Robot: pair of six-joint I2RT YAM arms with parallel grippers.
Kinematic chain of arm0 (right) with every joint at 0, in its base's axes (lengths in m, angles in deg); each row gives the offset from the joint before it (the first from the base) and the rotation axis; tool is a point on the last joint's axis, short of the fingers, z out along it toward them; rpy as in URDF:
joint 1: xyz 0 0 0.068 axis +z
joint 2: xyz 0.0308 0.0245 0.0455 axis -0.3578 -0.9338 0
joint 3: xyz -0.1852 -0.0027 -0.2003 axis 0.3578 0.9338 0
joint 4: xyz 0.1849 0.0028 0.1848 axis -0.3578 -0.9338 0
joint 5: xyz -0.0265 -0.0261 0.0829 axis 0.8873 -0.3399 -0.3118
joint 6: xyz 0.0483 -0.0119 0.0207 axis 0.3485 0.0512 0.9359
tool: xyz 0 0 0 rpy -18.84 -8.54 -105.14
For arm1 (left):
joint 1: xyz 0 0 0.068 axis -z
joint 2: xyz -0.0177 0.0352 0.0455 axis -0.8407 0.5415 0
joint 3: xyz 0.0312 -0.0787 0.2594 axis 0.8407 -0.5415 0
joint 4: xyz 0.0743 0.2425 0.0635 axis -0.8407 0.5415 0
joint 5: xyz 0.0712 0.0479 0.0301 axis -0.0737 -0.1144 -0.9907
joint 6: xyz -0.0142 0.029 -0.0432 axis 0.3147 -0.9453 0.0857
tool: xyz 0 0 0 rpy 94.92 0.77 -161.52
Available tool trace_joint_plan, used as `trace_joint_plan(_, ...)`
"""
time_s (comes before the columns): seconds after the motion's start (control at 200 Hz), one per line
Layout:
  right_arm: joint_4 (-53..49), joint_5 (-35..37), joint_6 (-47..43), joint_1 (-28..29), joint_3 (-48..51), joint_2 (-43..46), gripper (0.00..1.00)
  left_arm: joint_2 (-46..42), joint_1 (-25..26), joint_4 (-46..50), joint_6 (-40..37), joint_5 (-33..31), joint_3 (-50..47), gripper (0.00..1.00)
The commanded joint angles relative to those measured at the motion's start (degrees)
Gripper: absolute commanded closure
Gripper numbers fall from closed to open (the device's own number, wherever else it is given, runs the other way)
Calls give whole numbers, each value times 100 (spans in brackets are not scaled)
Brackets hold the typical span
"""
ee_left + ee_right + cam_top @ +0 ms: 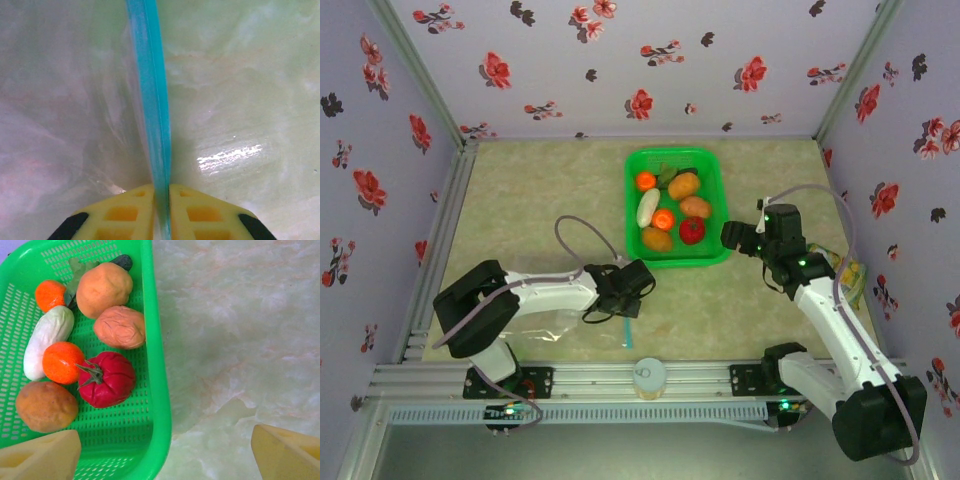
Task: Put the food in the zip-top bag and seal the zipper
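At the lower left of the top view, the zip-top bag (535, 328) is lying flat on the desk (520, 200), and it looks empty. Just right of it, the left gripper (636, 287) is sitting over the zipper (628, 331). In the left wrist view its yellow fingers (125, 215) are nearly shut and pinching the blue strip, which is running toward the top of the frame.

Further up the top view, the right gripper (734, 237) is hanging wide open and empty beside the right rim of the green basket (712, 175). In its own wrist view its fingers are showing at the two bottom corners, straddling that rim. The food (107, 380) is all lying in the basket at upper centre of the top view, with the red tomato closest to the rim.

The main risk is that the left gripper is pinching both lips of the mouth together, so lifting would raise a closed bag. The flimsy film could also slip free of the fingers. On the right, a descent from here could catch the basket wall instead of a fruit, or nudge a round piece so that it rolls away.
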Motion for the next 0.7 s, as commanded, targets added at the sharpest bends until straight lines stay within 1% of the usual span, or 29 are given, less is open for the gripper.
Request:
trace_joint_plan(0.0, 14, -67, 55, 35, 57, -26, 10, -209, -60, -38, -13, 240, -115, 76)
trace_joint_plan(0.04, 16, -67, 55, 33, 52, -23, 10, -247, -73, -73, -13, 259, -143, 74)
trace_joint_plan(0.255, 3, -64, 46, 33, 54, -14, 10, -342, -122, -131, -22, 377, -219, 71)
trace_joint_plan(0.405, 3, -59, 46, 32, 75, -23, 10, -325, -131, -160, -22, 413, -258, 84)
trace_joint_plan(0.59, -14, -37, 37, 35, 83, -10, 10, -247, -147, -230, -31, 483, -296, 86)
trace_joint_plan(0.695, -23, -17, 20, 34, 92, 3, 10, -245, -167, -247, -40, 493, -321, 97)
